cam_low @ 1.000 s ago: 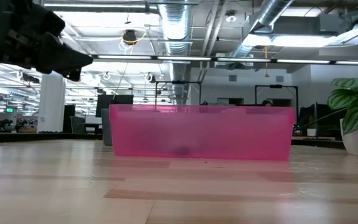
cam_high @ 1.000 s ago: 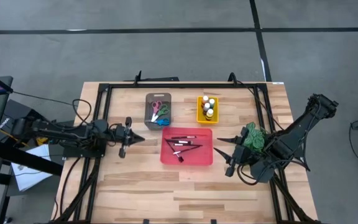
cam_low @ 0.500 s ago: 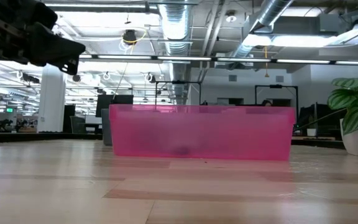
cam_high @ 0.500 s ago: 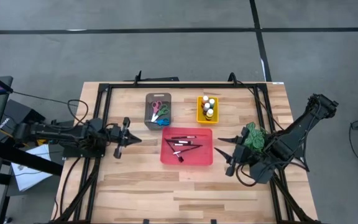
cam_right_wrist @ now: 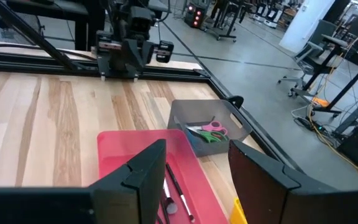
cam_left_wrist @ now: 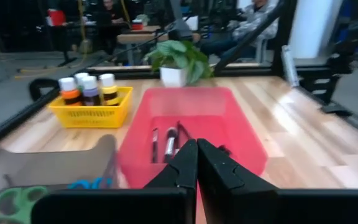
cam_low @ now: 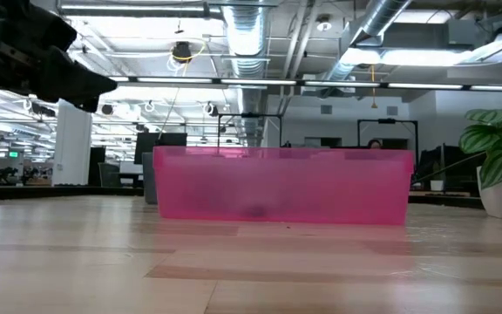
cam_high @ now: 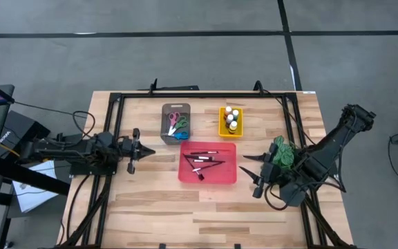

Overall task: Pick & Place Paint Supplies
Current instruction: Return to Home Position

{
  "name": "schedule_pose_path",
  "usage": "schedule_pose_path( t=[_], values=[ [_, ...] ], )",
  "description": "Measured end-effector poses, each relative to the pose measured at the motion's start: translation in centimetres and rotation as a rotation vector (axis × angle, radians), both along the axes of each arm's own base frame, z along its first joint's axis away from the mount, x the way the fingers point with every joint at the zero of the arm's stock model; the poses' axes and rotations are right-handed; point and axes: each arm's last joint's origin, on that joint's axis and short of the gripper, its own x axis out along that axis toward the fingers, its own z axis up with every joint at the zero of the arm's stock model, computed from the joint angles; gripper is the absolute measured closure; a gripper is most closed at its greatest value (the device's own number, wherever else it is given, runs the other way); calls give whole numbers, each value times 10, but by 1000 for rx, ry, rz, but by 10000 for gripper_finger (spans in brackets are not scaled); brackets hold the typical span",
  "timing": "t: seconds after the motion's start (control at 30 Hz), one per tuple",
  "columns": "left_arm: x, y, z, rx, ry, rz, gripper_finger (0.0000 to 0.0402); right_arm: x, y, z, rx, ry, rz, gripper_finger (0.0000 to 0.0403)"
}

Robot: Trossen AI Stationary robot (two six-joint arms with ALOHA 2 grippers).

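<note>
Several thin dark paintbrushes (cam_high: 202,160) lie in the red tray (cam_high: 228,176) at the table's middle; they also show in the left wrist view (cam_left_wrist: 169,144). Paint bottles (cam_high: 233,119) stand in the yellow tray (cam_high: 222,126). Scissors with green, pink and blue handles (cam_high: 177,125) lie in the grey tray (cam_high: 164,124). My left gripper (cam_high: 149,152) is shut and empty, left of the red tray. My right gripper (cam_high: 249,168) is open and empty, right of the red tray.
A green leafy plant (cam_high: 282,153) in a white pot stands at the table's right, under my right arm. A black frame (cam_high: 113,104) runs around the table top. Bare wood lies along the near edge (cam_high: 206,214).
My left gripper has drawn back toward the table's left edge, away from the red tray, staying shut. My right arm has kept still.
</note>
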Motion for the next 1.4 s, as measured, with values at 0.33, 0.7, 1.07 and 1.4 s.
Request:
schedule_pose_path(
  t=[0.33,0.7,1.07,1.4],
  values=[
    [-3,2,-4,68,14,70,401,-2,2,0,1,-2,11,233],
    [-4,3,-4,101,10,89,401,0,0,0,-7,2,2,233],
    [-3,3,-1,101,-20,97,401,37,-11,-16,-46,39,-82,233],
    [-3,3,0,101,-32,95,401,108,-10,-30,-25,-13,301,233]
  ],
)
